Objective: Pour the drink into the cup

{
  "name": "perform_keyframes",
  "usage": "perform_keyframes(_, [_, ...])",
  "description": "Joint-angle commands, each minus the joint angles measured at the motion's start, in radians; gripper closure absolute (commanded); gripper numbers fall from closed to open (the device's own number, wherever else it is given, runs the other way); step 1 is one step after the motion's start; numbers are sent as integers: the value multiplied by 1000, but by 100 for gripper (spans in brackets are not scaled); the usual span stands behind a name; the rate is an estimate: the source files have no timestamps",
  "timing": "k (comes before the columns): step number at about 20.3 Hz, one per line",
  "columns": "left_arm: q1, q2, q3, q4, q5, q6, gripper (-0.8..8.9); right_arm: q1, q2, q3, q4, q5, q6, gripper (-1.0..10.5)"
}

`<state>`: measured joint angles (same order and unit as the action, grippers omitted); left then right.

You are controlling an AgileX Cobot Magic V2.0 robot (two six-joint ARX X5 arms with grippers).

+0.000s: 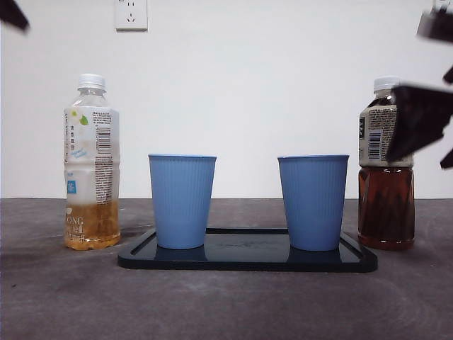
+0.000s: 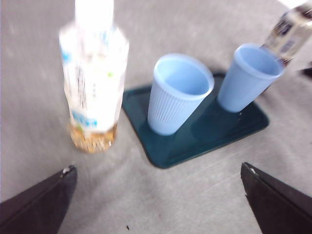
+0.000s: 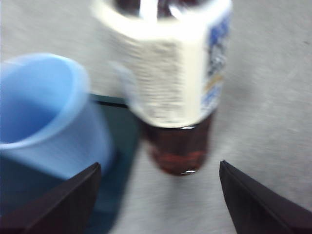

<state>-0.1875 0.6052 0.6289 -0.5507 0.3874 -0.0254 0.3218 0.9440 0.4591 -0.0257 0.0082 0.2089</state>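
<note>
Front view: two blue cups, left cup (image 1: 182, 202) and right cup (image 1: 313, 202), stand upright on a dark tray (image 1: 248, 262) on the grey surface (image 1: 226, 304). A pale tea bottle (image 1: 91, 164) stands left of the tray; a dark tea bottle (image 1: 386, 170) stands right of it, partly behind the right claw (image 1: 423, 124).

Left wrist view: the left claw (image 2: 158, 195), jaws wide apart and empty, is near the pale tea bottle.

Right wrist view: the right claw's jaws are spread to either side of the dark tea bottle, not touching it.

Each end effector (image 3: 158, 195): 2 black, wedge-shaped jaws.
</note>
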Motion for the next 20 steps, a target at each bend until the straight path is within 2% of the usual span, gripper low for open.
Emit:
perform_keyframes(1, [-4,42,-64,138,-34,-53,246,41,-105,12,-53,-47,78,559])
perform_keyframes(4, [-16,109,-127,299,-77,-62,246,95,-241,12,-112,-86,130,560])
perform_keyframes(8, [-42,246,-156,458,-150,-46,246,154,-380,13,-183,-91,178,560])
perform_keyframes(11, [-46,364,-157,556,-160,-24,245,180,-457,14,-212,-91,202,560])
perform_keyframes(15, [-46,522,-157,732,-161,-14,245,201,-535,14,-239,-93,211,560])
perform_keyframes(20, [-48,641,-157,860,-161,-9,245,202,-573,14,-246,-99,211,560])
